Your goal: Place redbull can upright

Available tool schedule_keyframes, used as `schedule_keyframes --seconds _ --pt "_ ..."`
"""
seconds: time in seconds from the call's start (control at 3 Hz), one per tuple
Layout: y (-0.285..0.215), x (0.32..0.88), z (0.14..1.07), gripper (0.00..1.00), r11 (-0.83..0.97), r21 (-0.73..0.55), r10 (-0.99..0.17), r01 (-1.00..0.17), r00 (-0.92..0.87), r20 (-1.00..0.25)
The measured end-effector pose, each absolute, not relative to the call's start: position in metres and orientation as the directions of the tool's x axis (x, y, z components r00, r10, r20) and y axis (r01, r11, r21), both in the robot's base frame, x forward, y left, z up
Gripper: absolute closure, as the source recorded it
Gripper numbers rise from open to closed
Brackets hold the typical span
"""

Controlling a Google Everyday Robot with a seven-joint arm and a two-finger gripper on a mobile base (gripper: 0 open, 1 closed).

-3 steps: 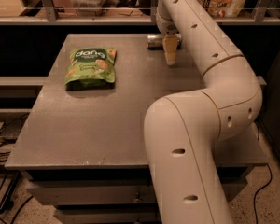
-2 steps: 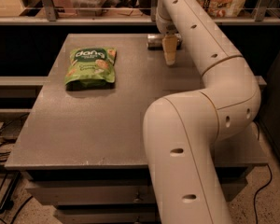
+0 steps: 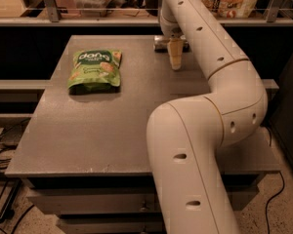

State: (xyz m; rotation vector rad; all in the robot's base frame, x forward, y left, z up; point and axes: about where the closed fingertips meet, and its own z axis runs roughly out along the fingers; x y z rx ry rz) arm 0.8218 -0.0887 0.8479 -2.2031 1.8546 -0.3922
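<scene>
Redbull can (image 3: 160,44): lying on its side near the far edge of the surface (image 3: 102,135), long axis running left-right. A shiny length shows to the left of the hand and a short dark end to the right; the middle is hidden behind it.

Handling, as a judgement:
- Slim metal can, so probably light and stiff along its length, with thin walls that dent under a hard squeeze.
- Smooth, round skin; likely to roll or slip if nudged off-centre.
- Best hold looks like across the body near mid-length, clear of the rimmed ends, so it can be tipped onto one flat end.
- Narrow base, so it will topple easily unless set down square.

Hand (image 3: 175,62): pointing down directly over or against the can, at the far end of the outstretched arm (image 3: 219,77). It is not pinching the can, but cannot tell whether it is spread or pressed together.

Green snack bag (image 3: 94,69): lying flat well to the left, apart from the can.
</scene>
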Motion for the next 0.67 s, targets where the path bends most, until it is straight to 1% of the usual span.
schedule_keyframes --seconds 0.33,0.67 --pt "-0.0857 0.8178 0.8400 0.00 -0.192 -0.319 -0.981 -0.928 0.187 0.045" --pt "-0.0840 0.8155 0.8349 0.18 -0.208 -0.300 -0.978 -0.931 0.204 0.046"
